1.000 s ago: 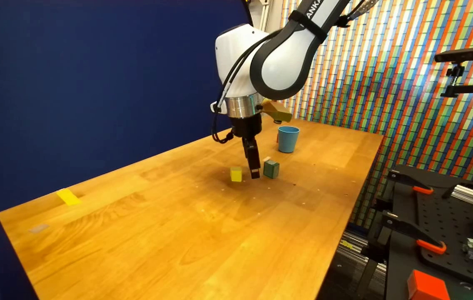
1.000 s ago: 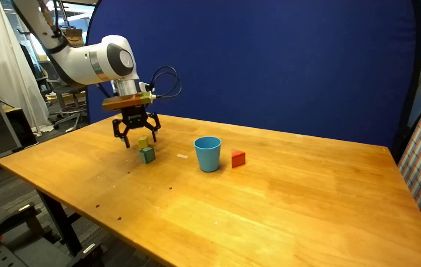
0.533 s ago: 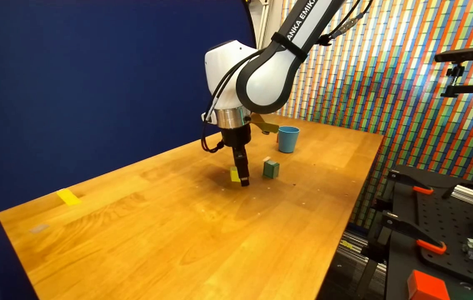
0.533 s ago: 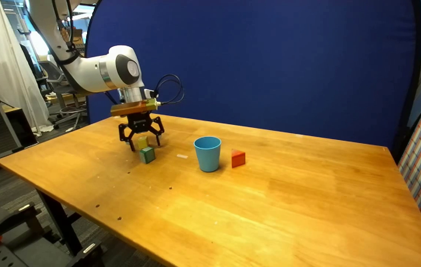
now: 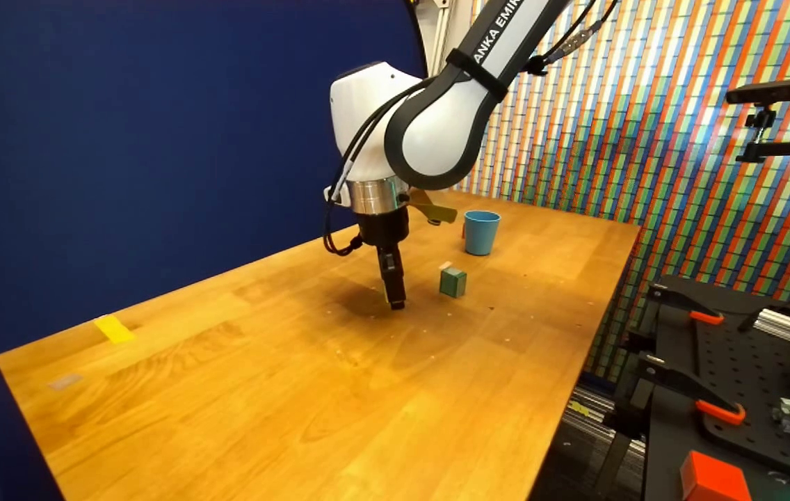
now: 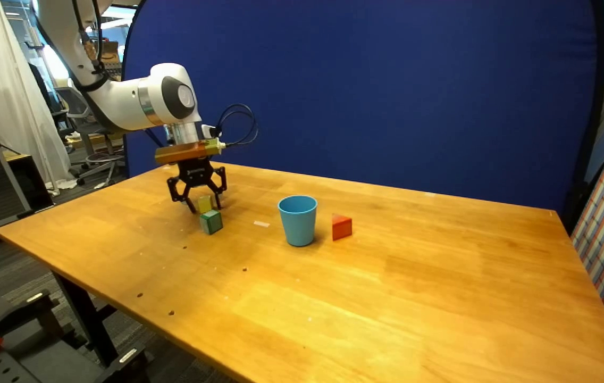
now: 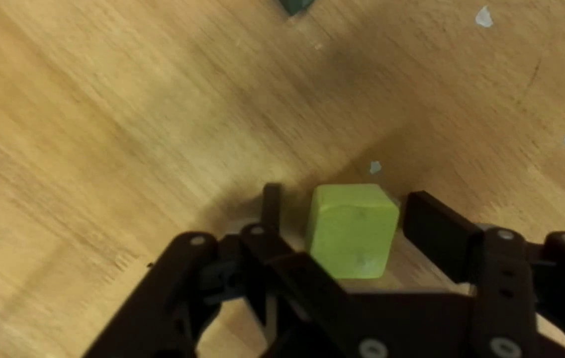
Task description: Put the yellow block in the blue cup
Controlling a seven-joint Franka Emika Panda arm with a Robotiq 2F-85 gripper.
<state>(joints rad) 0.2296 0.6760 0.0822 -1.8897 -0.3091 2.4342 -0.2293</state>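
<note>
The yellow block (image 6: pixel 204 204) sits on the wooden table, and it fills the middle of the wrist view (image 7: pixel 354 238). My gripper (image 6: pixel 206 208) is low over the table with one finger on each side of the block. In the wrist view my fingers (image 7: pixel 343 195) are partly open. A clear gap shows at the left finger and a narrow one at the right. In an exterior view a finger (image 5: pixel 397 304) hides nearly all of the block. The blue cup (image 6: pixel 298 223) stands upright, apart from the gripper; it shows in both exterior views (image 5: pixel 481 234).
A dark green cube (image 6: pixel 211 222) stands close beside the yellow block; its corner shows in the wrist view (image 7: pixel 296 5). A red wedge-like block (image 6: pixel 342 227) stands near the cup. Flat yellow tape (image 5: pixel 115 329) lies by the table's edge.
My gripper has come down over the yellow block and shifted so that its fingers flank it. The fingers have drawn closer together. The blocks and cup have not moved.
</note>
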